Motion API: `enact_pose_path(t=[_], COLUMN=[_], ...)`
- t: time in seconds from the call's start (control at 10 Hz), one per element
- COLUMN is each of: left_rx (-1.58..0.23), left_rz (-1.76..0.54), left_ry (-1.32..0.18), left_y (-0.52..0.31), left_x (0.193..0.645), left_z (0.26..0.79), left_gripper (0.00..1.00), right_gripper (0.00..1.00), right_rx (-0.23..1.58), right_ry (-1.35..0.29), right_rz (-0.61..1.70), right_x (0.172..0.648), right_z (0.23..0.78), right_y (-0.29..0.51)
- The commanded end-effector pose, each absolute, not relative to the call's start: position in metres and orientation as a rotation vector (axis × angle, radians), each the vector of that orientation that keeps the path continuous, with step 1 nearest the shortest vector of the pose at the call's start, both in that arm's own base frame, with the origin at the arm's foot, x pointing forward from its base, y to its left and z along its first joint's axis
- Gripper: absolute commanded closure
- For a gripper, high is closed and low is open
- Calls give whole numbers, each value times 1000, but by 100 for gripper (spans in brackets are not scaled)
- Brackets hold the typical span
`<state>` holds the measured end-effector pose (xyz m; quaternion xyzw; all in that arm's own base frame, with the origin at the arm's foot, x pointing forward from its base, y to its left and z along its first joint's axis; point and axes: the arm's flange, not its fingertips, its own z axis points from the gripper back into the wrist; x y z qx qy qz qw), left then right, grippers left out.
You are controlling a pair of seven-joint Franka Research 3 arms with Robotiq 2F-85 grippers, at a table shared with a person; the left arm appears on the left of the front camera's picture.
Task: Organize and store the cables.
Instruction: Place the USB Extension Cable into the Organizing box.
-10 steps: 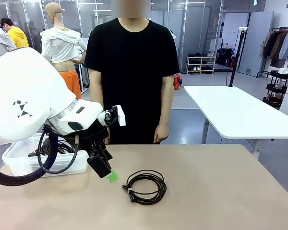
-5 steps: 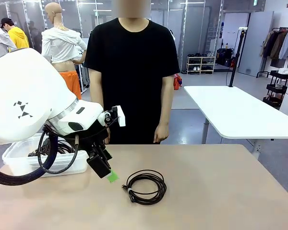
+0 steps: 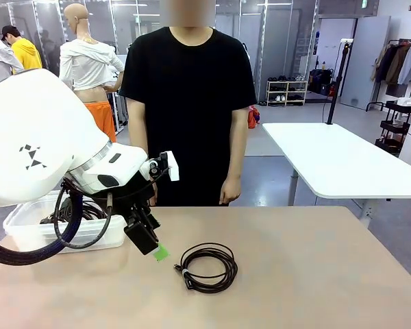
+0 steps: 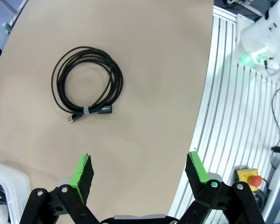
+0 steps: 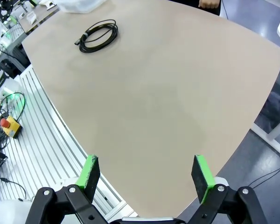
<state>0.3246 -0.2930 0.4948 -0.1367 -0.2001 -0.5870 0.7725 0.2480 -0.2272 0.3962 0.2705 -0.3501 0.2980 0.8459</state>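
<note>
The left claw [image 4: 139,175] hangs over the table [image 4: 149,93] with its two green-padded fingers [image 4: 82,171] spread wide apart, holding nothing and touching nothing. A coiled black cable [image 4: 87,83] lies flat on the table ahead of that claw and off toward its left finger, well clear of both pads; a small pale strap binds the coil near its plug ends. In the front view the same cable [image 3: 207,266] sits just beside the left claw [image 3: 157,251], on the side away from the clear bin [image 3: 27,236]. More black cable [image 3: 89,211] lies inside that bin, partly hidden behind the arm.

The right claw [image 5: 147,175] is also spread wide and empty, above bare tabletop near the table's edge. From it the cable [image 5: 99,35] lies far ahead, well apart, toward its left finger.

No brand or label text can be read on the cable or bin.

A person [image 3: 188,103] stands at the far side, hands down.
</note>
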Motion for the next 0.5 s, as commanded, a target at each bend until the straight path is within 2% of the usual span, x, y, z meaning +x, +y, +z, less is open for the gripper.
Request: enact_pose_path(t=[0.0,0.1,0.2,0.4], left_rx=[-203,-216,-143,-144], left_rz=[-1286,-1271,-1192,-1165], left_ry=[-337,-297,-244,-192], left_y=[-354,-384,-408,-427], left_x=[355,372,386,400], left_z=[492,490,481,464], left_gripper=[0,0,0,0], right_gripper=[0,0,0,0], right_rx=[574,574,574,574], right_ry=[-758,-758,-758,-758], right_rz=[647,647,647,647], right_x=[249,249,249,249], right_z=[397,397,397,397], right_y=[-230,-230,-230,-230])
